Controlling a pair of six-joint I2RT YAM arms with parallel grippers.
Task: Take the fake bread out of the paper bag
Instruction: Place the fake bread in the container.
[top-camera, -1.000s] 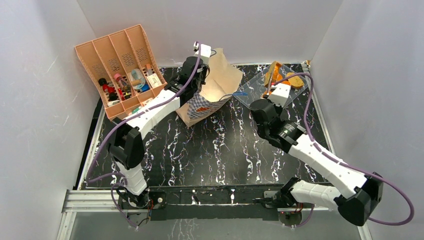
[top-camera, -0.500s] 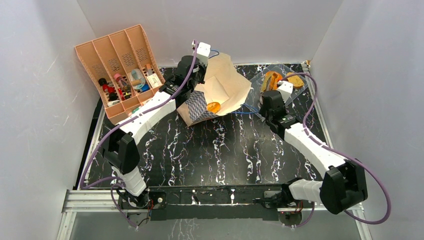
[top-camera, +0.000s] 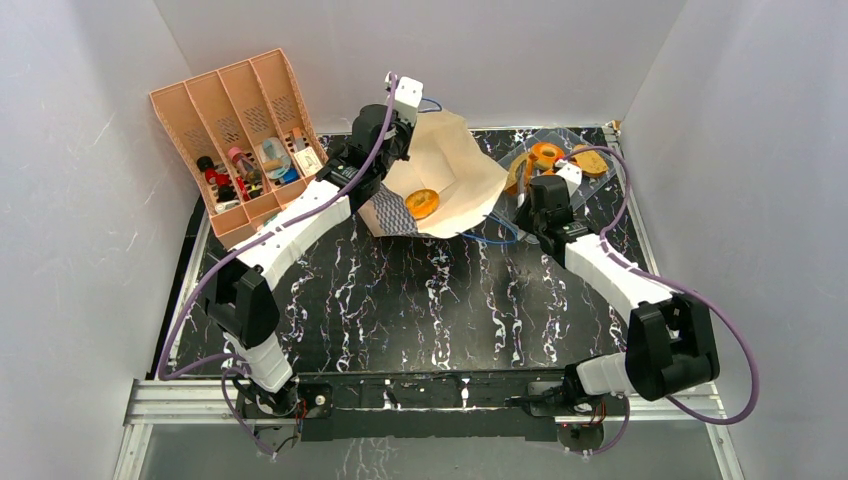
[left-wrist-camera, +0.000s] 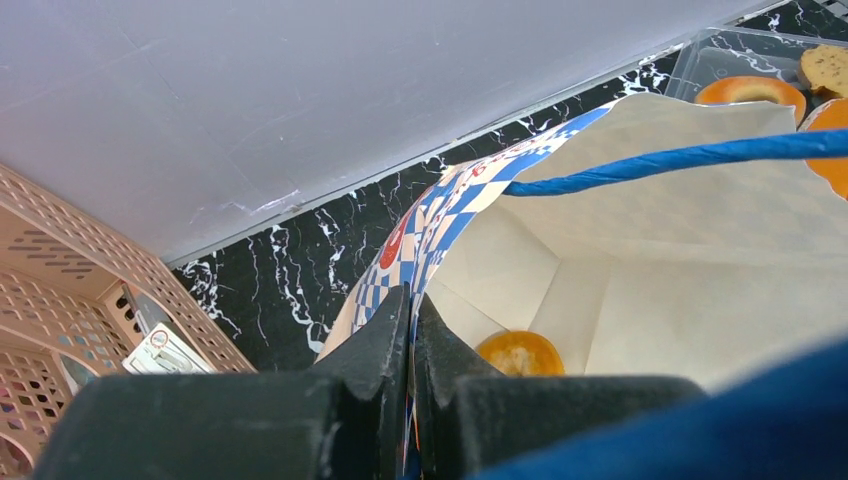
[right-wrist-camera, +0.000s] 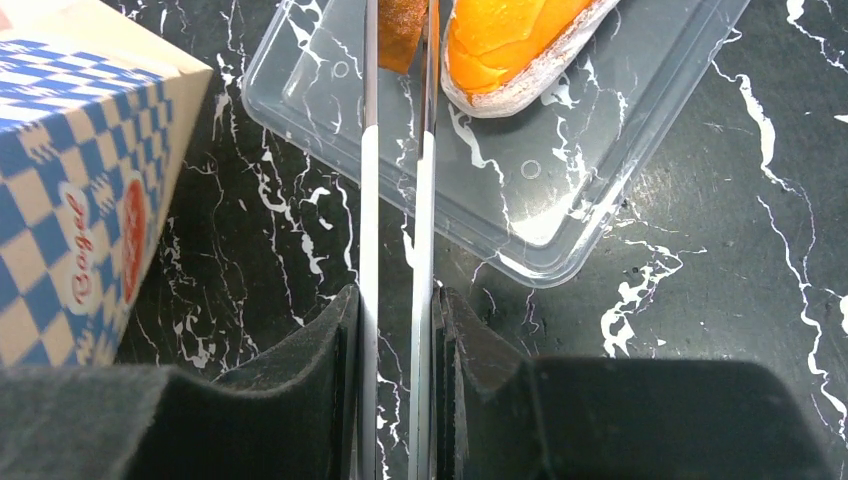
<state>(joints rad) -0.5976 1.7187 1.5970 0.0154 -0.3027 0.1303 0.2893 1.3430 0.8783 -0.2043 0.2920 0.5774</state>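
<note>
My left claw (left-wrist-camera: 411, 300) is pinched shut on the rim of the tan checkered paper bag (left-wrist-camera: 700, 300) — the golden ring bagel (left-wrist-camera: 518, 353) lies inside, just beyond it. My right claw (right-wrist-camera: 398, 300) grips metal tongs (right-wrist-camera: 395, 170) reaching the clear plastic tray (right-wrist-camera: 560, 190).

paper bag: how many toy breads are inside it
1: a round orange toy bread lying on the cream inside of the tan checkered paper bag; more may be hidden deeper.

The paper bag (top-camera: 460, 170) is tan with blue and white checks, and pale cream inside. Its cord (left-wrist-camera: 680, 157) is blue. The ring bagel (top-camera: 421, 203) is golden. The table (top-camera: 420, 300) is black with white squiggles. The organiser (top-camera: 200, 100) is orange.
</note>
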